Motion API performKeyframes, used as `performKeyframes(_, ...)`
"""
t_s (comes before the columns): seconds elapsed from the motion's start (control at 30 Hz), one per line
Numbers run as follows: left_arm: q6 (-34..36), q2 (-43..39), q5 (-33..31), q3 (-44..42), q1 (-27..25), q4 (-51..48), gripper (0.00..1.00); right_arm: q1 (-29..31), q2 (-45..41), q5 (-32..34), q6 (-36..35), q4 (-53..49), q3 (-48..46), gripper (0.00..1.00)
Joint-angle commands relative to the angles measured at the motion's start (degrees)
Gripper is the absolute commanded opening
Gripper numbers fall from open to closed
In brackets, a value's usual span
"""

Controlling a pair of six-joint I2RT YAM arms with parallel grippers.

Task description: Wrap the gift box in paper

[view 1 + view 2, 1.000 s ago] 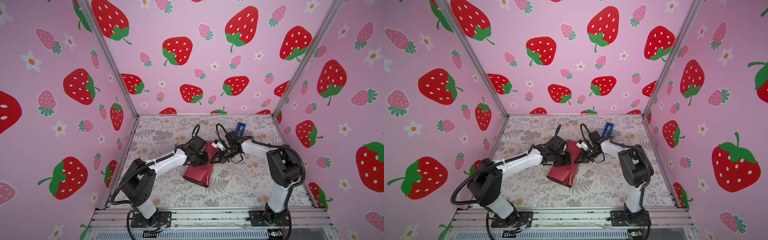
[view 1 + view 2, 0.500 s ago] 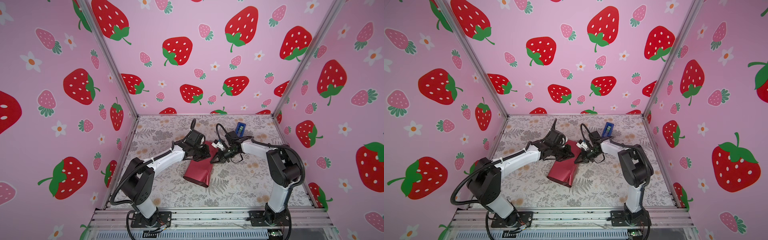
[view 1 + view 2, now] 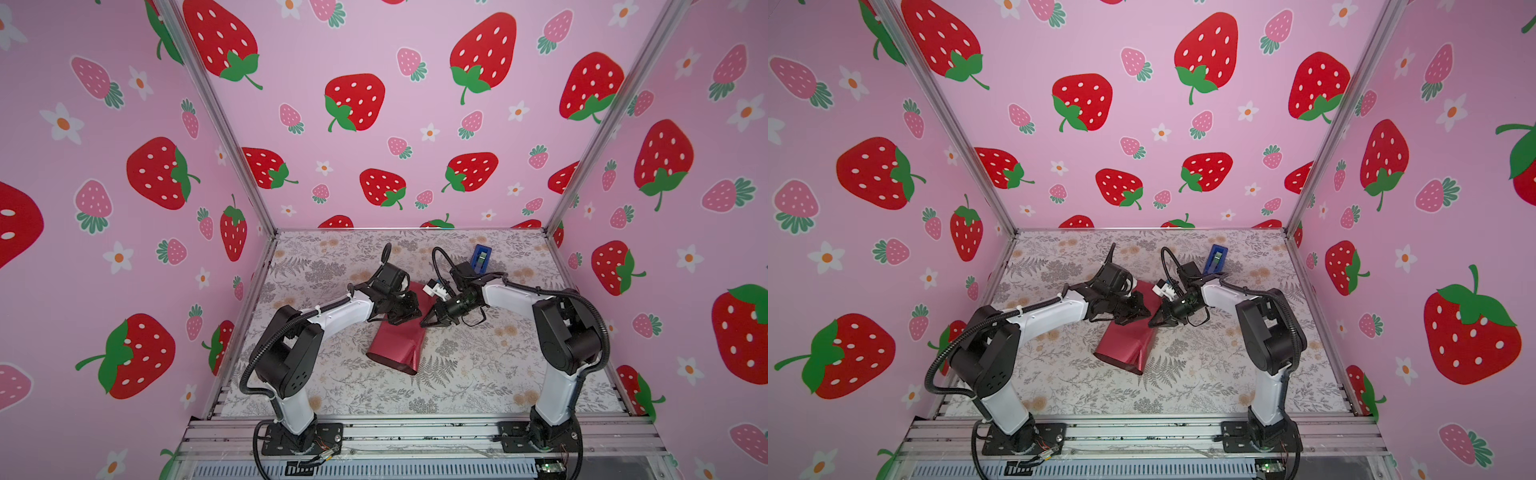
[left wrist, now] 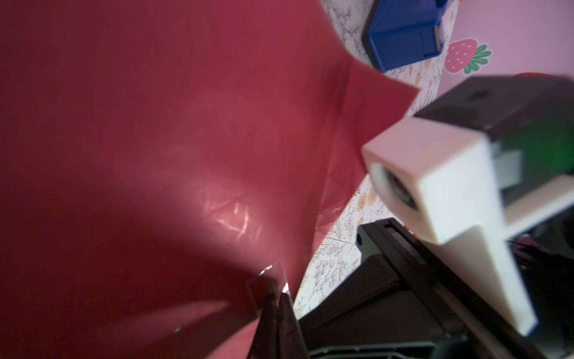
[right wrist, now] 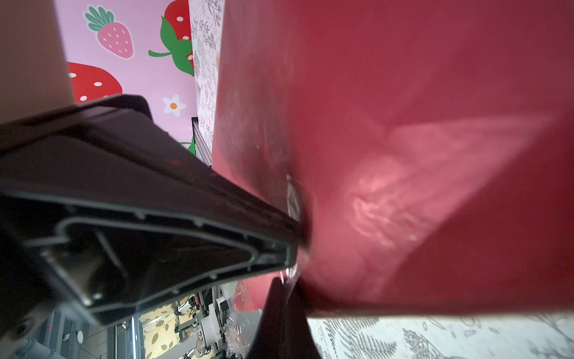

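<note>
The paper is seen unmoved since a second ago. One paper and one tape holder are counted. The left gripper and right gripper are clenched, tips touching it.

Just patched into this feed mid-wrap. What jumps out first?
Loud strawberry-print walls surround the cell. At the middle of the floral table, the maroon paper lies folded into a tube-like bundle, with the left gripper and right gripper, both shut, nearly tip to tip over it. A blue tape dispenser stands behind them, toward the back right.
</note>
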Motion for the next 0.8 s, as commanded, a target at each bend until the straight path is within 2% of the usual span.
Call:
performKeyframes(0.0,-0.45,1.15,0.83,-0.12,0.17,0.8,0.07,0.47,2.72,6.04,-1.79,-5.36,-1.28,0.0)
performKeyframes(0.33,-0.19,3.64,0.13,-0.34,0.32,-1.96,0.07,0.53,1.98,5.18,-1.61,-6.72,-0.41,0.0)
performKeyframes(0.43,-0.27,3.95,-0.01,-0.94,0.43,-2.32,0.02,0.55,0.88,3.99,-1.14,-7.12,0.16,0.01)
performKeyframes(0.57,-0.36,3.71,-0.05,-2.48,0.66,-1.87,0.02,0.47,-0.94,1.75,-0.21,-7.25,0.47,0.15)
performKeyframes(0.77,-0.81,3.42,0.13,-3.95,0.84,-0.78,0.02,0.53,-2.85,0.69,0.25,-7.93,0.33,0.24)
